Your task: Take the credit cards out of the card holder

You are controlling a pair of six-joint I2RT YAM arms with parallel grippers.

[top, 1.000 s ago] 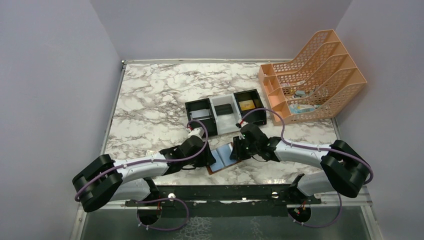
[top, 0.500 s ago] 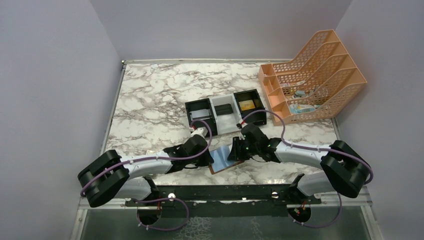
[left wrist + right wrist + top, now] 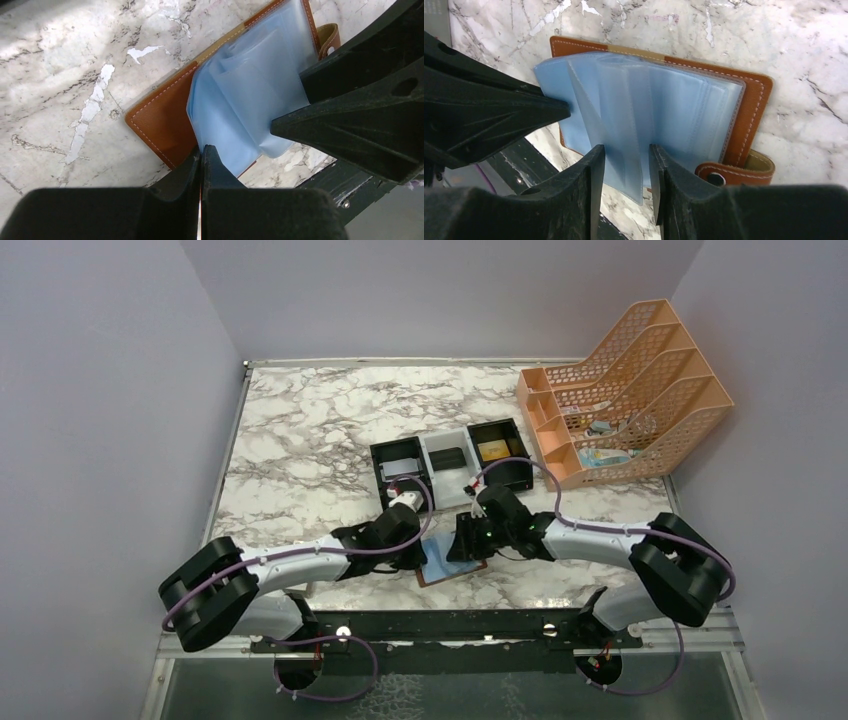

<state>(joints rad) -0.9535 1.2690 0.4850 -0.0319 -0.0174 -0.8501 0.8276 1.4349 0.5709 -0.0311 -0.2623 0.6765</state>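
Brown card holder (image 3: 440, 562), long axis aslant

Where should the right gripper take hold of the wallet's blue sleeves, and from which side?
Probably the short end edge of an upright sleeve, coming in along the wallet's centre fold, as the open right gripper is lined up. The sleeves fan up from that fold, so both faces are exposed there.

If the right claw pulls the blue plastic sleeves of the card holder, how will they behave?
Probably floppy: the sleeves curl and fan out unevenly. Likely slippery, as they look glossy. The thin brown card holder may drag along.
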